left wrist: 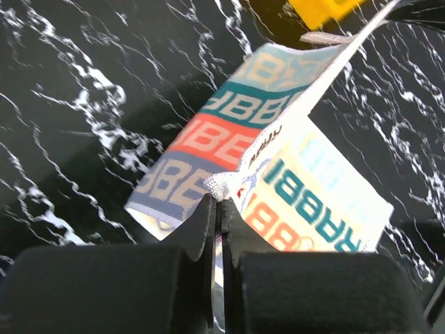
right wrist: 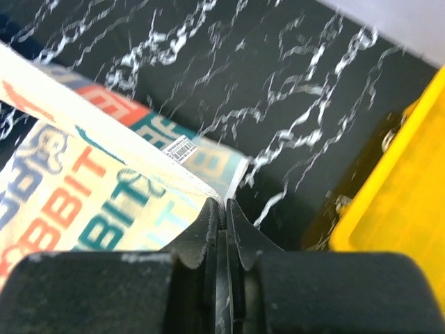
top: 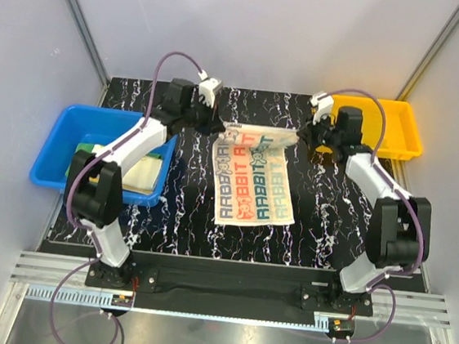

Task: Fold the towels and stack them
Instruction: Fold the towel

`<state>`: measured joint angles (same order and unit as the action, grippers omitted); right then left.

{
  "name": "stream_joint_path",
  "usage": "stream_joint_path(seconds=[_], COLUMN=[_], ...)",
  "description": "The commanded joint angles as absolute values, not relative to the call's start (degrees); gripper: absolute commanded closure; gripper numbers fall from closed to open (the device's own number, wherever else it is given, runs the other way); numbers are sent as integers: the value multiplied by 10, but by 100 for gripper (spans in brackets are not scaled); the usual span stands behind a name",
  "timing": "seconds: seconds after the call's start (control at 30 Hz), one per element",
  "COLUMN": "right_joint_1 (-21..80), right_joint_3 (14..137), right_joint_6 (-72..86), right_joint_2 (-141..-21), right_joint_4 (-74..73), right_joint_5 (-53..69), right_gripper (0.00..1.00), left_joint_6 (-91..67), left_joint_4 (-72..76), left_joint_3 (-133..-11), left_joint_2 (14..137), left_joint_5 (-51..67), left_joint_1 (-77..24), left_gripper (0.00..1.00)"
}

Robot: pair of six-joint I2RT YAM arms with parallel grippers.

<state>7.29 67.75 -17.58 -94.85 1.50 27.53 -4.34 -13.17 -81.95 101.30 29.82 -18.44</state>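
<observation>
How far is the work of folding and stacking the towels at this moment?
Done: no stack shows on the table. In hand: the left end effector and right end effector are each shut on a far corner of the RABBIT towel, lifting that edge; the rest lies flat. Left: finishing this fold, then the green cloth and pale yellow cloth lying in the blue bin.

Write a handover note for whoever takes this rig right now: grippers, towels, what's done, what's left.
Left gripper: shut on the RABBIT towel, far left corner.
Right gripper: shut on its far right corner.
Far edge lifted, the rest lies on the table.
Green towel and pale towel: in the blue bin.
Done: no stack on the table.
Left: finish this fold, fold the others, stack.
</observation>
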Motion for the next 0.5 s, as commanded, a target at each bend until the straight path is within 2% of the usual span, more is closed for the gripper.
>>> stream_joint_path(seconds=[0.0,0.27,0.47], right_joint_1=[66,90,97], right_joint_3=[629,516,463], right_joint_6=[-172,-151,-106], right_joint_2=[-890,-807,-762], right_joint_4=[27,4,4], right_joint_5=[278,248,225], right_gripper=[100,100,100], left_joint_6=[-36,-50,-47], left_joint_4=[-117,-132,-163], left_joint_3=[-767,-681,-665], left_joint_2=[961,912,901], left_joint_5=[291,284,278], left_joint_1=[-201,-211,-236], left_gripper=[100,100,100])
